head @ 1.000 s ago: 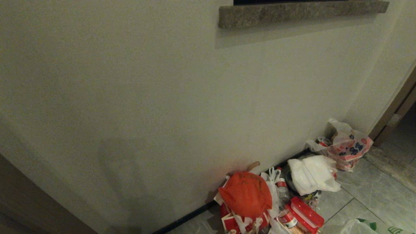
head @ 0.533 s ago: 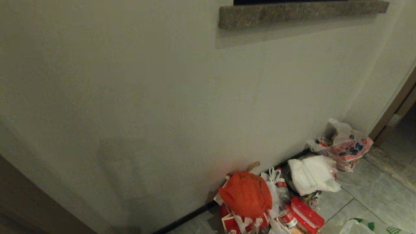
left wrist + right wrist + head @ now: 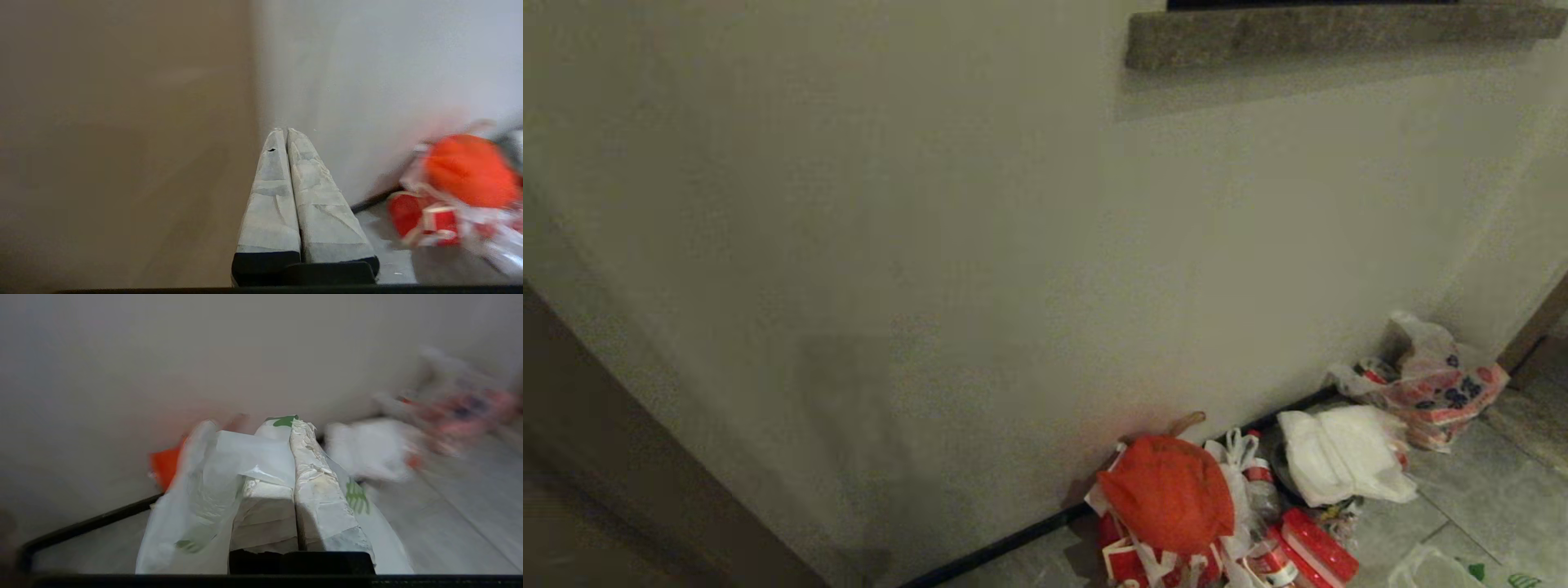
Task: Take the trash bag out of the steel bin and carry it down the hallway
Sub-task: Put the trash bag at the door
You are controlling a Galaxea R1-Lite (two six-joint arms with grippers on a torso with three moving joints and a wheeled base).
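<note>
My right gripper (image 3: 291,424) is shut on the trash bag (image 3: 204,486), a thin translucent white bag with green printing that drapes over both fingers and hangs down on either side. A corner of that trash bag (image 3: 1454,570) shows at the bottom right of the head view, above the grey tiled hallway floor (image 3: 1470,498). My left gripper (image 3: 284,132) is shut with nothing in it, pointing at the corner where the off-white wall (image 3: 367,73) meets a brown surface. The steel bin is out of view.
Along the dark baseboard (image 3: 996,545) lies a pile of rubbish: a red-orange bag (image 3: 1168,490), a white bag (image 3: 1343,465), a printed bag (image 3: 1429,384) and red boxes (image 3: 1319,547). A stone ledge (image 3: 1339,33) juts from the wall above. A brown door frame (image 3: 1535,327) stands at the right.
The whole head view has shifted: the ledge and the rubbish pile now sit further right and slightly lower, so the camera has moved. The bag stays in my right gripper.
</note>
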